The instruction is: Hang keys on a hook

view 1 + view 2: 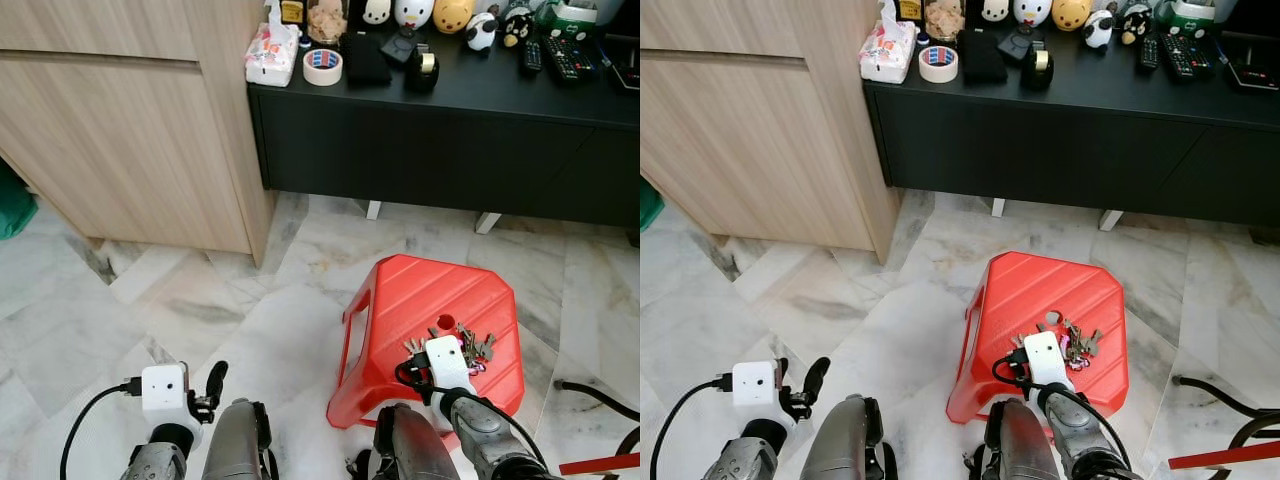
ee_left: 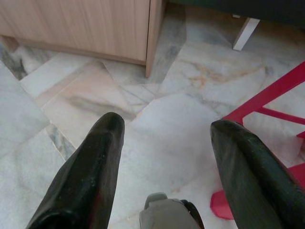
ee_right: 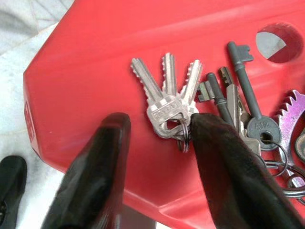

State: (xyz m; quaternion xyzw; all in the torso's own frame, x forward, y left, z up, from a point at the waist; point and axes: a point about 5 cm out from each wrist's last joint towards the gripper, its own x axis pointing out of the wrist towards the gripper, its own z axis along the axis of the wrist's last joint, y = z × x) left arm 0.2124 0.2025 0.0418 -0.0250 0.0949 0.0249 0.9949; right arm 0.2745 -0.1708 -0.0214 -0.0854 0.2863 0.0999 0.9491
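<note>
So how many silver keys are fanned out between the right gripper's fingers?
3: the left key, middle key and right key, side by side on the red stool. More keys lie beyond.

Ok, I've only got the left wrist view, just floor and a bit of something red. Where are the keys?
Observer: The keys lie in a bunch on top of that red thing, a stool.
Operator: Is the other claw near them?
Observer: Yes. The right claw is open just above the stool, one finger on each side of three silver keys.
Operator: What's behind the stool?
Observer: A black sideboard with a roll of tape on top.
</note>
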